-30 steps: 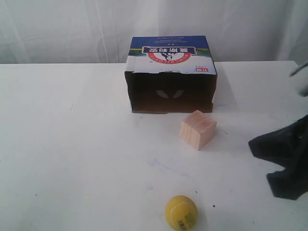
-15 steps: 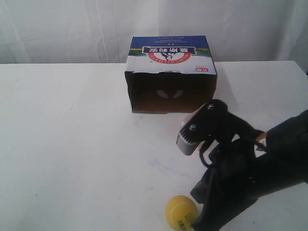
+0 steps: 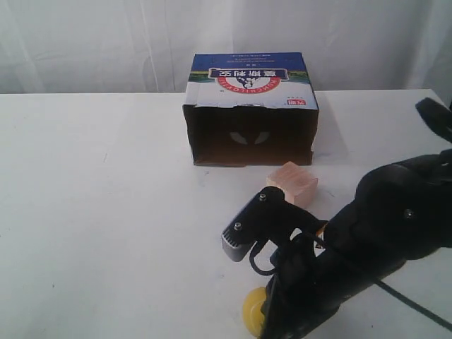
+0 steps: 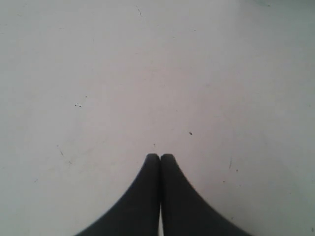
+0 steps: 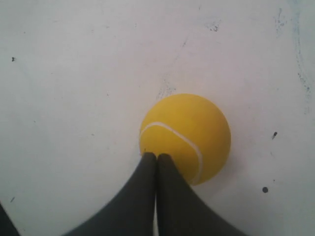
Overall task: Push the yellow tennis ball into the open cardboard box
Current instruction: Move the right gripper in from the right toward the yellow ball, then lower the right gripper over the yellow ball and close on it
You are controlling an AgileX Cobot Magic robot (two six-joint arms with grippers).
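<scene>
The yellow tennis ball (image 5: 185,137) lies on the white table near its front edge; in the exterior view about the left half of the ball (image 3: 252,316) shows beside the black right arm. My right gripper (image 5: 156,156) is shut, its closed tips over the near side of the ball; contact cannot be told. The open cardboard box (image 3: 251,109) stands at the back middle, its dark opening facing the front. My left gripper (image 4: 160,157) is shut with nothing in it, over bare table; it does not show in the exterior view.
A pale wooden cube (image 3: 292,182) sits on the table between the box's opening and the right arm (image 3: 339,261), a little right of the opening's middle. White curtains hang behind the table (image 3: 106,212).
The right arm swung in from the right edge, crossed in front of the cube and came down over the ball, which now is partly hidden behind it. Ball, cube and box have not moved.
</scene>
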